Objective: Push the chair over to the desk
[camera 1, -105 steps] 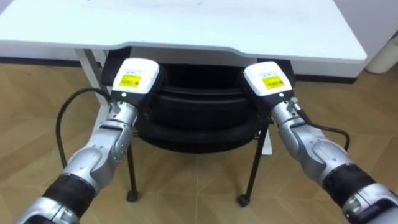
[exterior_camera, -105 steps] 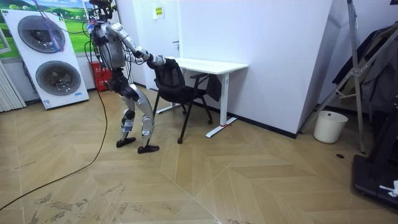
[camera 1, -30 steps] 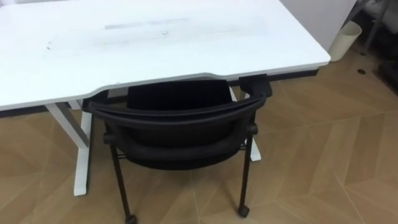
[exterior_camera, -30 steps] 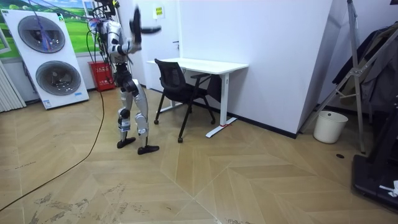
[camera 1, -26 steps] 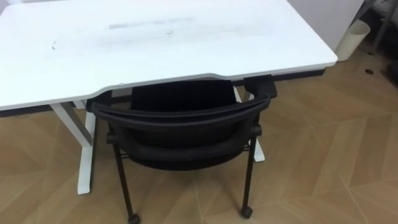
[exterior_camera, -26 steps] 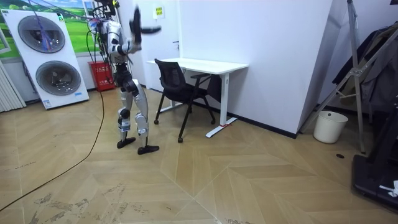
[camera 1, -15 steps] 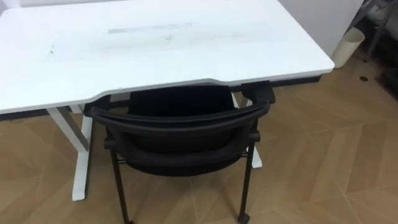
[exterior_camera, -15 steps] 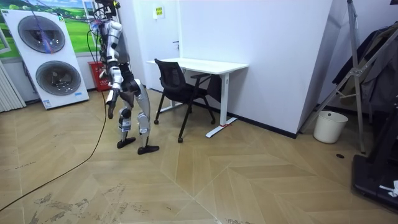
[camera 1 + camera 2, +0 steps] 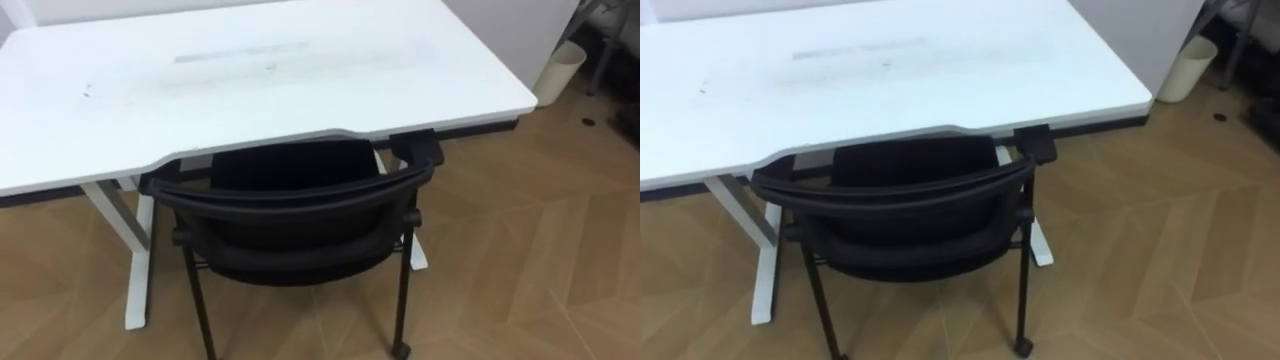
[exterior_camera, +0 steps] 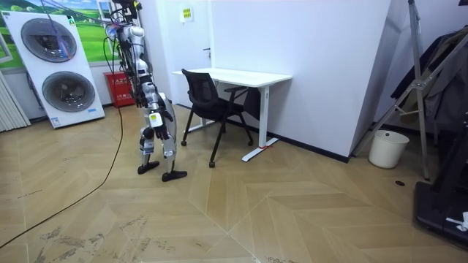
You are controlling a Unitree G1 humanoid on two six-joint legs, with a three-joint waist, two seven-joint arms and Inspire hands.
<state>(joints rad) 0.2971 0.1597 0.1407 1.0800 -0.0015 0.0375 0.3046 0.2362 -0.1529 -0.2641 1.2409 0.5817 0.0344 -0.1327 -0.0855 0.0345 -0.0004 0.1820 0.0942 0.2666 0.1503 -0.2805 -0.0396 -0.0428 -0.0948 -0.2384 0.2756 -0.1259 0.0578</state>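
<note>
A black chair [image 9: 290, 195] on castors stands with its seat pushed partly under the white desk [image 9: 250, 80], its curved backrest toward me. In the room view the chair [image 10: 205, 95] is at the desk's [image 10: 241, 75] near side. I stand upright about a step behind it, facing it. My right hand [image 10: 155, 118] hangs at my hip with nothing in it, well clear of the chair.
A pale waste bin [image 9: 558, 70] stands on the wood floor past the desk's right end. Two stacked washing machines [image 10: 58, 69] and a red box [image 10: 121, 88] are behind me. A dark rack [image 10: 431, 88] stands at the room view's right.
My hands have left the chair's backrest, which they gripped earlier. My arms were raised a second ago and have swung down to my sides. The chair has not moved.
</note>
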